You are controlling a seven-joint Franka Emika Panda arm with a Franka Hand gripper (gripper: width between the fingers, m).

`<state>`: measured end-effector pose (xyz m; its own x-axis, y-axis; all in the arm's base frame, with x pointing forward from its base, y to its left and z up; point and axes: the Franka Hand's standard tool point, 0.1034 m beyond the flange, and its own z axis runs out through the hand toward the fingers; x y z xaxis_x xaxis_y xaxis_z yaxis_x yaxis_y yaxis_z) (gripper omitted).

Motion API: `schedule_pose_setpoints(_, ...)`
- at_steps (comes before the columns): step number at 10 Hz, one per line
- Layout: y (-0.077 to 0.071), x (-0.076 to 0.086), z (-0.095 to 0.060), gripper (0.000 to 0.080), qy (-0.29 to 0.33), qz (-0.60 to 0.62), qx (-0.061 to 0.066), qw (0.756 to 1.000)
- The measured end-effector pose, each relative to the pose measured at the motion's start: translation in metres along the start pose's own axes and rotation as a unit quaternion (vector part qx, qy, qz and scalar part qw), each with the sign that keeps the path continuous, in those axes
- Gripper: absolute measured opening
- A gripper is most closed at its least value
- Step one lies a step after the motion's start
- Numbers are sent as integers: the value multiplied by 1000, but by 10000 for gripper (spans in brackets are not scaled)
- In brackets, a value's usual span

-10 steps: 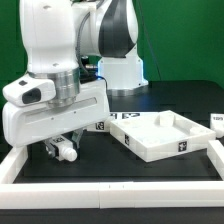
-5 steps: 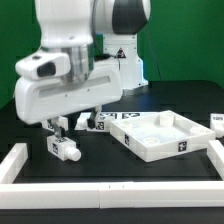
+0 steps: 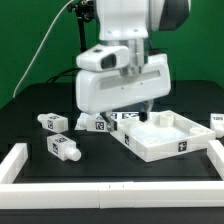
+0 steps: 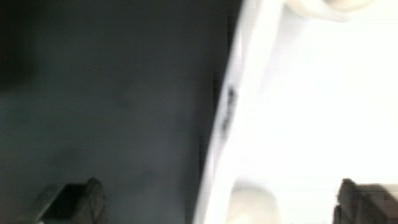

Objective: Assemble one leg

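Observation:
A leg [image 3: 62, 148] lies on its side on the black table at the exterior view's front left. A second leg [image 3: 52, 121] lies behind it, and a third [image 3: 91, 124] lies partly hidden below the hand. A fourth [image 3: 217, 120] shows at the exterior view's right edge. My gripper [image 3: 140, 109] hangs above the near-left edge of the large white tray-like panel [image 3: 165, 140]. In the wrist view my gripper [image 4: 222, 203] is open and empty. Its dark fingertips [image 4: 75, 200] straddle the panel's edge [image 4: 240, 110], well apart from all the legs.
The marker board [image 3: 122, 117] lies just behind the panel. A white rail frame [image 3: 110, 190] runs along the front of the table and up both sides. The robot's base stands at the back.
My arm has swung from the exterior view's left to the right, over the panel. The leg that was under the gripper now lies at the front left.

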<state>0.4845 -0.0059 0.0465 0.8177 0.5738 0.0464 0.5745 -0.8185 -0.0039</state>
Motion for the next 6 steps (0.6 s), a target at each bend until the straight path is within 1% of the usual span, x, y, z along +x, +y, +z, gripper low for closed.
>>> schedule_pose_setpoints(1,-8,2,13,649,0,-5,1,1000)
schedule_pose_setpoints(2,-9,-4,24,649,-3,-13,2,1000)
schedule_pose_setpoints(3,0,-8,30,649,-6,-10,3,1000)
schedule_pose_setpoints(4,0,-6,29,649,-5,-8,3,1000)
schedule_pose_setpoints(5,0,-7,30,542,-5,-9,3,1000)
schedule_pose_setpoints(6,0,-7,31,396,-6,-8,4,1000)
